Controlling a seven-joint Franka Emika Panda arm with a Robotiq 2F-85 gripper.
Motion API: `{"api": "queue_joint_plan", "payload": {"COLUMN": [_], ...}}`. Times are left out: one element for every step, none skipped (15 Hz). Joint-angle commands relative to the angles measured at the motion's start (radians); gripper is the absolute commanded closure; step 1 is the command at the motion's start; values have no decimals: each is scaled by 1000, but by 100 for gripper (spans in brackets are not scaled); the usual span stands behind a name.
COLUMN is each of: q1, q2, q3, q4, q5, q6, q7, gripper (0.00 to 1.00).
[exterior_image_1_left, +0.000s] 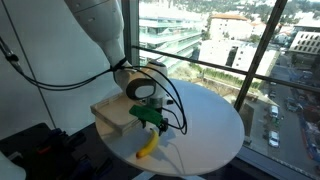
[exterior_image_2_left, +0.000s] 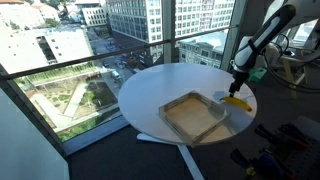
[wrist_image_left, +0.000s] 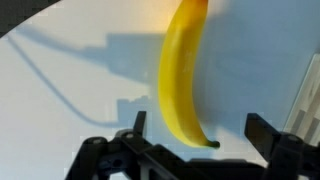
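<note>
A yellow banana (wrist_image_left: 183, 75) lies on the round white table (exterior_image_1_left: 215, 125). It also shows in both exterior views (exterior_image_1_left: 148, 148) (exterior_image_2_left: 237, 100). My gripper (wrist_image_left: 198, 130) is open and hangs just above the banana's near tip, with one finger on each side of it and not touching it. In both exterior views the gripper (exterior_image_1_left: 152, 122) (exterior_image_2_left: 238, 88) points down over the banana near the table's edge. A shallow wooden tray (exterior_image_2_left: 195, 113) sits on the table beside the banana, and I see it also in an exterior view (exterior_image_1_left: 112, 112).
Large windows with a railing (exterior_image_1_left: 240, 70) stand behind the table, with a city far below. Black cables (exterior_image_1_left: 175, 100) loop from the arm over the table. A dark box (exterior_image_1_left: 40, 145) sits on the floor near the table.
</note>
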Motion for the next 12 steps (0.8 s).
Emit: {"api": "queue_joint_plan", "payload": {"q1": [-7,-5,-3,0,4,9,13,17,23,28,34,40], "q2": [-66,-76,-86,-98,-109,-122,-134,-147,-161,-174,-187,-203], "q3": [8,6,5,3,-1,-4,-6,-9,-13,-16,-21,-25], "q4": [-31,-35,-38,-42,-45,-50,-53,-58,-63,-67,-71,-76], "q5": [29,31,34,39,40,42,45,45,46,47,47,49], "q6": [-50,-59,-69,-77,-85,-93,-103,-110,-122,-134,-145,-156], "q7": [-25,-25,-26,-24,-22,-21,-20,-18,-15,-13,-10,-8], "gripper": [0,0,0,0,0,0,0,0,0,0,0,0]}}
